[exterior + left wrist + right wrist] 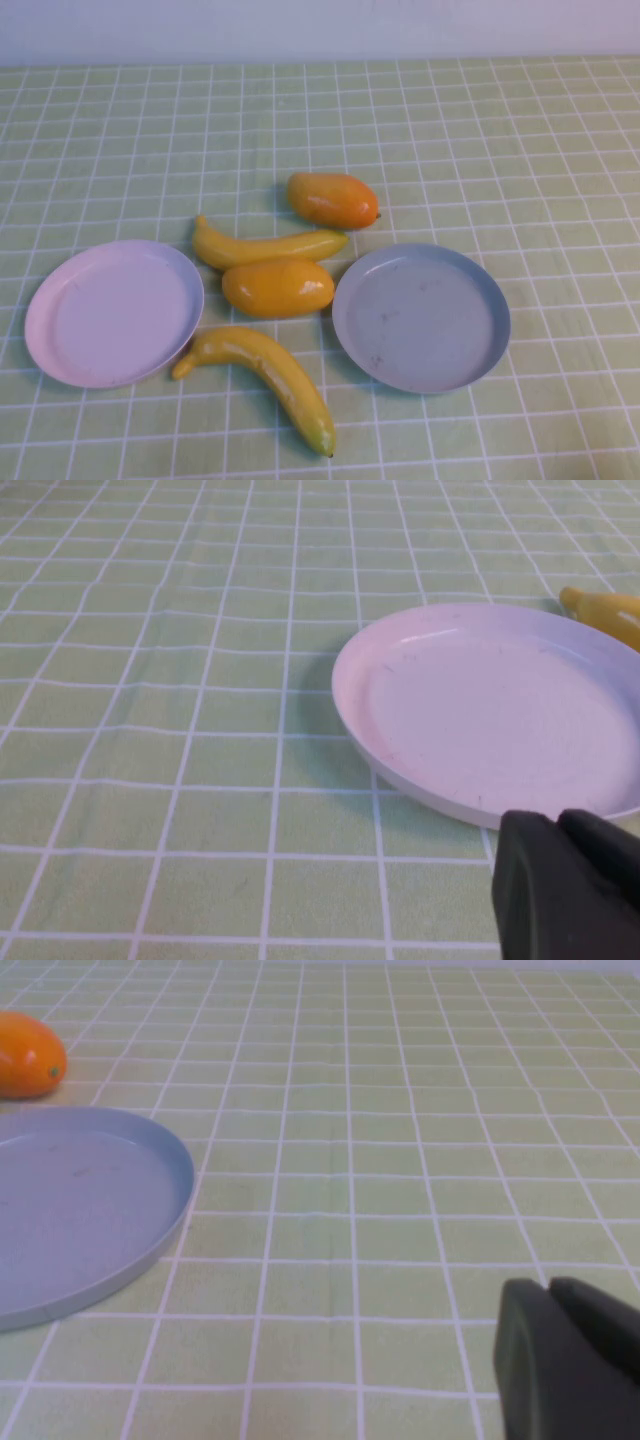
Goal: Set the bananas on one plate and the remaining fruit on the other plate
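In the high view two yellow bananas lie on the cloth, one (pixel 268 248) between the plates and one (pixel 268 376) nearer the front. An orange-yellow fruit (pixel 278 288) lies between them and a more orange-red fruit (pixel 333 200) lies farther back. The pale pink plate (pixel 112 312) at the left and the grey-blue plate (pixel 420 316) at the right are both empty. My left gripper (pixel 560 825) is shut and empty, just short of the pink plate (pixel 480 710). My right gripper (pixel 550 1295) is shut and empty, beside the grey-blue plate (pixel 70 1210). Neither arm shows in the high view.
A green checked cloth (pixel 480 140) covers the whole table. A white wall runs along the table's far edge. A banana tip (pixel 605 610) shows beyond the pink plate, and the orange-red fruit (pixel 28 1055) beyond the grey-blue plate.
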Controlling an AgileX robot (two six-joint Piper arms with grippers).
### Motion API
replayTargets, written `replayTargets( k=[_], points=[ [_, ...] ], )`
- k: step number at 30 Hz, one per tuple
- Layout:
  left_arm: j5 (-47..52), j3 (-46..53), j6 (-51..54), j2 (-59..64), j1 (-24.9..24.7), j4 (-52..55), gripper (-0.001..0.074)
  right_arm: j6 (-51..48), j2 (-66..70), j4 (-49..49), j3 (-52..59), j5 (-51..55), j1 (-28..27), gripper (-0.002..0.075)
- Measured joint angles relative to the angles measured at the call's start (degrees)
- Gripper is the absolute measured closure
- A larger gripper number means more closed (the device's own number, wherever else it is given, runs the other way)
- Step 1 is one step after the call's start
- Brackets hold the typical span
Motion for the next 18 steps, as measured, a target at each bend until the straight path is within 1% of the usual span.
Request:
replayTargets(
  k=[10,18],
  points=[
    [-0.1,0.0,-0.5,0.0,0.0,0.1,0.0736,0.0,0.0,0.0,0.0,0.0,0.0,0.0741],
    [-3.2,0.0,-1.1,0.0,0.0,-2.0,0.0737,0.0,0.0,0.0,0.0,0.0,0.0,0.0741]
  ],
)
